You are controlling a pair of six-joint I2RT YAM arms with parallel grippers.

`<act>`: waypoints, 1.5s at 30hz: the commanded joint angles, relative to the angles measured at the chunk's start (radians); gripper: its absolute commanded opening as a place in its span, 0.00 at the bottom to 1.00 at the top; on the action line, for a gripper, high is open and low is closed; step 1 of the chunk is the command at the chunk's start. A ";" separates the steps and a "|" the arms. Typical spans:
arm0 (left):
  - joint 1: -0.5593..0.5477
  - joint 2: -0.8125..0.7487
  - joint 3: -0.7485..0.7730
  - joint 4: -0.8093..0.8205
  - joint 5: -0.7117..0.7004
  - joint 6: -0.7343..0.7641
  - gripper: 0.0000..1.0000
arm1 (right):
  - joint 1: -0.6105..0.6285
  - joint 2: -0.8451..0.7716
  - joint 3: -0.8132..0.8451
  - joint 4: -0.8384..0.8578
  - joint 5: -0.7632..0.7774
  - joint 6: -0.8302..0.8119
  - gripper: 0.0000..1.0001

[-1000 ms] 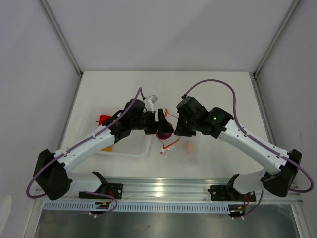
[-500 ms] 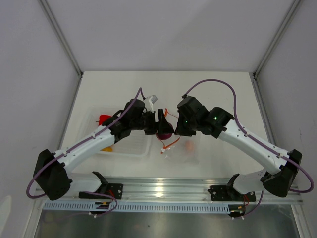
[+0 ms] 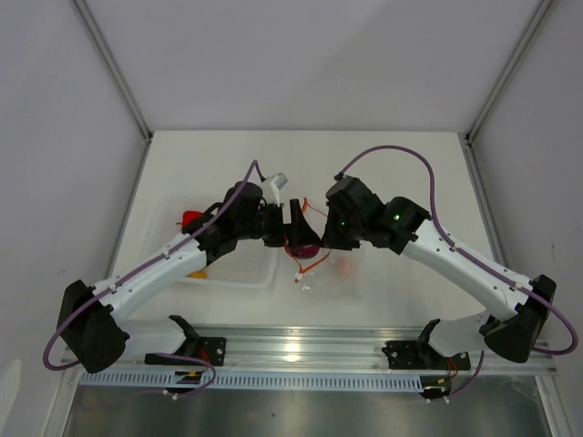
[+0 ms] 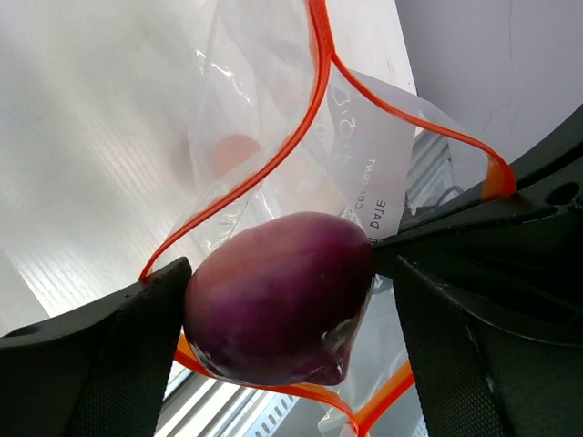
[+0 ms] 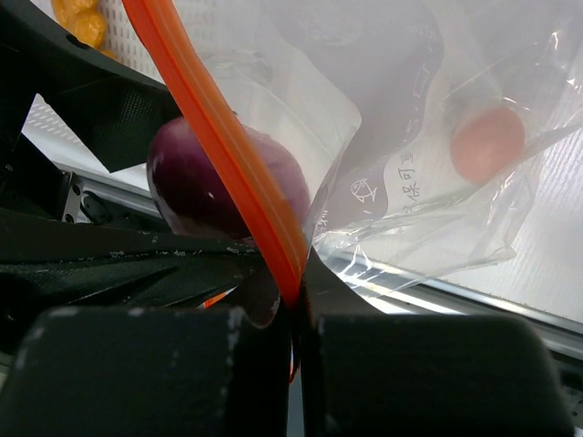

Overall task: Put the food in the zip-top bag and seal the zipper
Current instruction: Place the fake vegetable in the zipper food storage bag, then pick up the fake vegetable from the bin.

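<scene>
Showing both arms meeting near the middle of the counter. The left jaws are opening around the round purple piece, with one finger at its 9 o'clock side and the other at its 3 o'clock side in the left wrist view. The right jaws are pressed together on one strip of the zipper, lifting that edge of the zip-top bag so that the mouth gapes. The purple piece sits at this open mouth, with zipper strips passing above and below it. Whether it is fully inside cannot be told. A smooth round orange piece lies inside the bag. In the top view a clear tray lies at 9 o'clock of the bag, with the red piece at its 10 o'clock corner. The lumpy yellow piece also lies on the tray's dotted base.
</scene>
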 commanded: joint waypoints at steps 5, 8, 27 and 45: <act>-0.005 -0.060 0.012 0.034 0.004 0.031 0.97 | 0.001 -0.039 -0.013 0.042 -0.002 0.002 0.00; -0.005 -0.067 0.013 0.034 0.003 0.031 0.99 | 0.001 -0.043 -0.018 0.042 -0.002 0.002 0.00; -0.005 -0.283 -0.025 0.096 -0.030 0.073 0.99 | -0.005 -0.066 -0.044 0.029 0.015 0.008 0.00; 0.079 -0.399 -0.034 -0.077 -0.311 0.011 0.99 | -0.013 -0.082 -0.063 0.011 0.030 0.006 0.00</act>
